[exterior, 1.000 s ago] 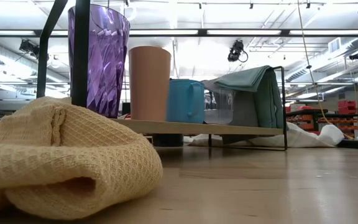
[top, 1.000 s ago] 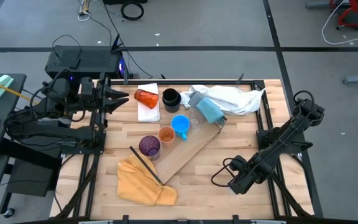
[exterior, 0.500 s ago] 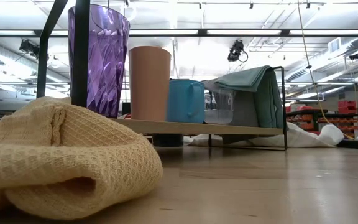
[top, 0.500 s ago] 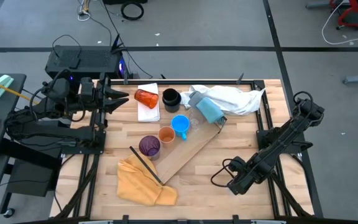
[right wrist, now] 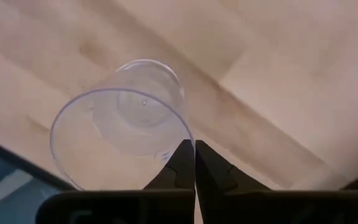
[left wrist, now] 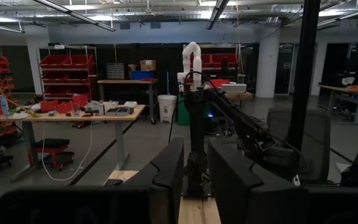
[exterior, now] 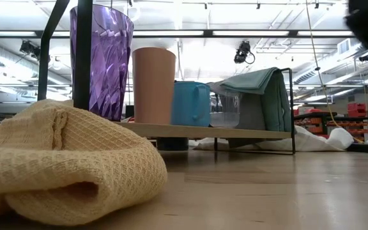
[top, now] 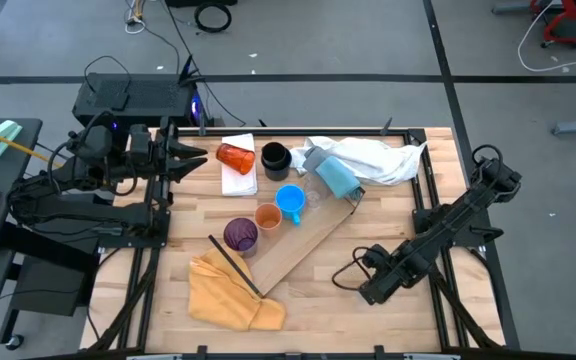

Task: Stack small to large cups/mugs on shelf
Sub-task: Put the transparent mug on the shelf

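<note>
On the pale wooden shelf (top: 313, 238) a purple cup (top: 240, 234), a small orange cup (top: 268, 216), a blue mug (top: 290, 200) and a clear cup (right wrist: 120, 121) stand in a row on their bases. A red-orange tumbler (top: 234, 157) lies on its side on a white pad. Beside it a black mug (top: 275, 157) stands on the table. My right gripper (top: 382, 281) hovers off the shelf's near right side, shut on the rim of another clear cup. My left gripper (top: 196, 155) waits at the far left, slightly open and empty.
A blue-green cloth (top: 335, 175) lies at the shelf's far end, next to a white cloth (top: 373, 158). A yellow waffle cloth (top: 230, 290) is bunched at the shelf's near end. Bare tabletop lies at the near right around my right arm.
My right gripper has shut its fingers on the rim of a clear cup and has shifted a little toward the shelf. The cups and the shelf stand as before.
</note>
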